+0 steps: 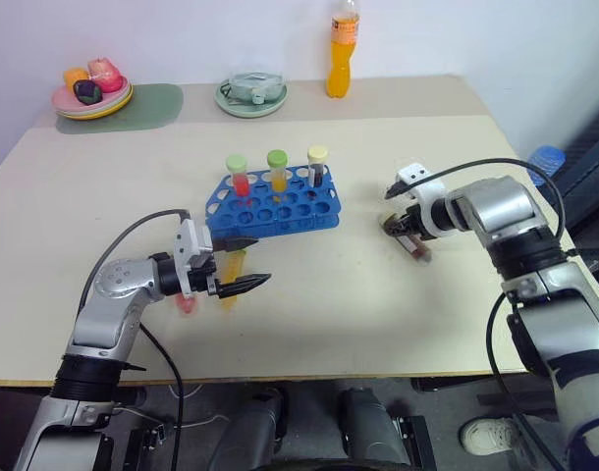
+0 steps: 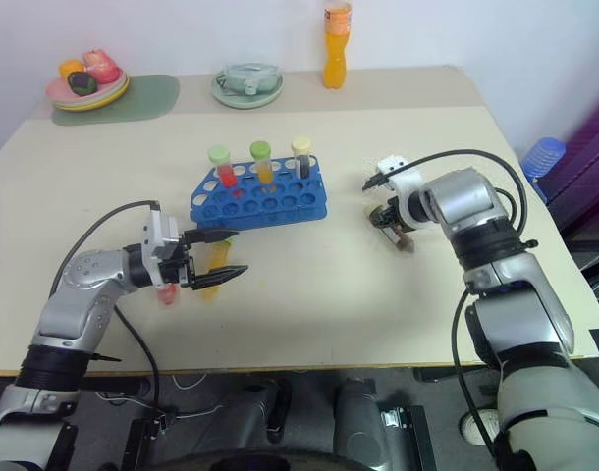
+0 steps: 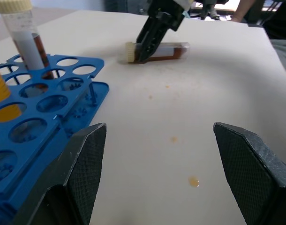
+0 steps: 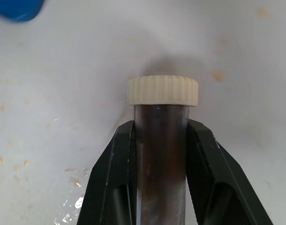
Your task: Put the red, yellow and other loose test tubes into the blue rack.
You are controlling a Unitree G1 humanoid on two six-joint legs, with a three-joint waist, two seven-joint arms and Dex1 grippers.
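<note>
Brown tube (image 4: 161, 154) is pinched just below its cap by right gripper (image 1: 406, 228), lying on table (image 1: 378, 294). It should be lifted squarely, then uprighted for blue rack (image 1: 275, 204). Left gripper (image 1: 243, 263) fingers spread, empty.

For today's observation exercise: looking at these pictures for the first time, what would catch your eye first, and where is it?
First the blue rack in the middle of the table, with three capped tubes standing upright along its back row. Next the right claw, shut on a brown tube lying on the table to the right of the rack. Then the left claw, open in front of the rack, above a yellow tube and a red tube lying there.
</note>
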